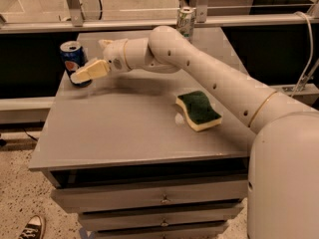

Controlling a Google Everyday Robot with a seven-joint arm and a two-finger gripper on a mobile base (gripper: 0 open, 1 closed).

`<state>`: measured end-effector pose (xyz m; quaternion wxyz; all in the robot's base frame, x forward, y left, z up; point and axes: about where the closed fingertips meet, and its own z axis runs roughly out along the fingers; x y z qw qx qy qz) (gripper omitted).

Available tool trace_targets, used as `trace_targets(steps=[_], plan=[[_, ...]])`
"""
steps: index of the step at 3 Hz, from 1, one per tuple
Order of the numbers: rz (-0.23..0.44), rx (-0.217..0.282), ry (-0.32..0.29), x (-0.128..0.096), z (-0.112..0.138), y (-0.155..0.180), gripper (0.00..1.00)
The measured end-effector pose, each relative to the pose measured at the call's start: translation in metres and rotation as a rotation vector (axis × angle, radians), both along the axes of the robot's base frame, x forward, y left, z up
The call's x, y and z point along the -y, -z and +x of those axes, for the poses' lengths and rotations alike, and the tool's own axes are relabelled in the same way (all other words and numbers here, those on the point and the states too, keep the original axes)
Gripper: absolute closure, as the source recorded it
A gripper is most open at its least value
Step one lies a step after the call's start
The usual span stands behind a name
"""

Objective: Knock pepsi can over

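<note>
The pepsi can point(72, 61), blue with a silver top, stands upright at the far left of the grey table point(124, 128). My gripper point(89, 59) is just right of the can, at the end of the white arm that reaches in from the right. Its jaws stand open. The long cream lower finger point(89, 71) lies against the can's lower right side. The other finger point(104, 43) shows as a short stub behind the wrist. Nothing is held.
A green-and-yellow sponge point(198, 111) lies on the table's right half. A pale green-and-silver can point(185, 21) stands at the back edge by a metal rail. Drawers point(159, 199) are below the tabletop. A shoe point(32, 228) is on the floor at lower left.
</note>
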<state>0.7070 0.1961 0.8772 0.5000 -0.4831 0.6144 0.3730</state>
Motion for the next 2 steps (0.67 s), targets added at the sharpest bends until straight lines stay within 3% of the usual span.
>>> trace_targets(steps=[2], plan=[[0.034,-0.036,-0.052,-0.027,-0.001,0.002,0.4]])
